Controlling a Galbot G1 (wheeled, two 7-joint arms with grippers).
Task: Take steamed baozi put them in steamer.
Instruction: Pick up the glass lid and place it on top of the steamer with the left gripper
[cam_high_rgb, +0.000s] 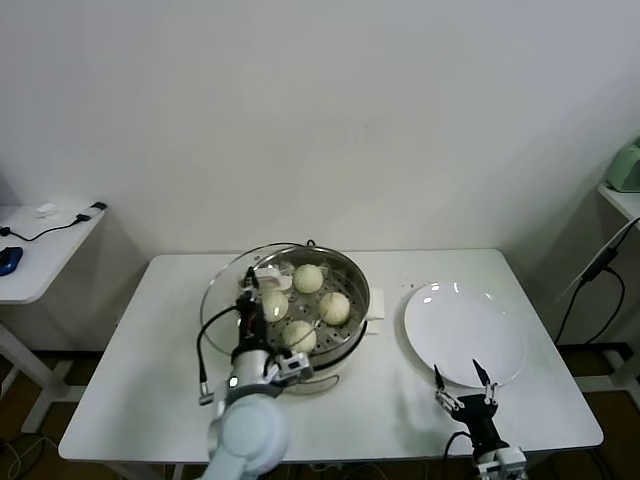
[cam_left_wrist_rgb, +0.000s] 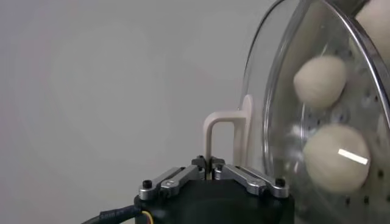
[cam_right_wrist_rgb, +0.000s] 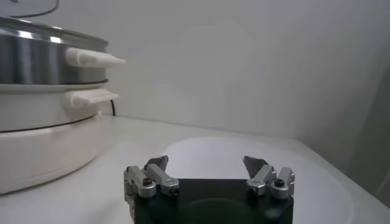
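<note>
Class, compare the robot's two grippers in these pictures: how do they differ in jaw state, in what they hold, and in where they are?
The left gripper is shut on the glass lid's white handle; the right gripper is open and holds nothing. The left gripper carries the glass lid over the steamer, with four baozi inside; the right gripper hangs by the near rim of the white plate. Both have dark bodies and metal fingers.

Even, soft indoor light, seemingly from overhead. Glare spots sit on the white plate (cam_high_rgb: 465, 335) and glass lid (cam_left_wrist_rgb: 317, 109). Faint shadows lie under the table (cam_high_rgb: 150, 400). Left wrist view's near parts look fairly sharp.
</note>
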